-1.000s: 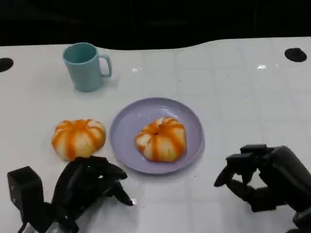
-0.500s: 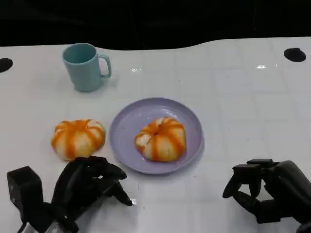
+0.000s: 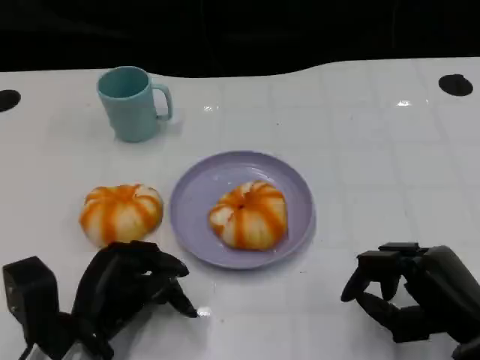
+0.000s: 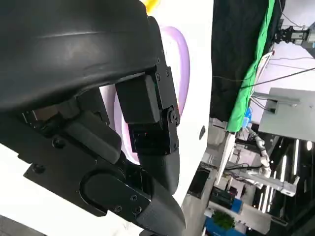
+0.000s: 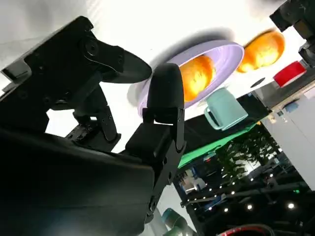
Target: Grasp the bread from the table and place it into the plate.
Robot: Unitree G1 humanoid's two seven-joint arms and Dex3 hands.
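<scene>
Two buns: one bun [image 3: 248, 214] sits in the purple plate [image 3: 300, 196], the other bun [image 3: 121, 213] lies on the white counter [image 3: 375, 150] beside it. Left hand [image 3: 127, 289] and right hand [image 3: 409, 289], fingers curled, hold nothing.

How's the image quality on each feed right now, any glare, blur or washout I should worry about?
Head view: sharp and evenly lit, small glare spots on the white table, soft shadows under the plate and cup. Left wrist view: the left hand blocks most of it, tabletop washed out. Right wrist view: table overexposed, plated bread slightly soft, right hand dark.
</scene>
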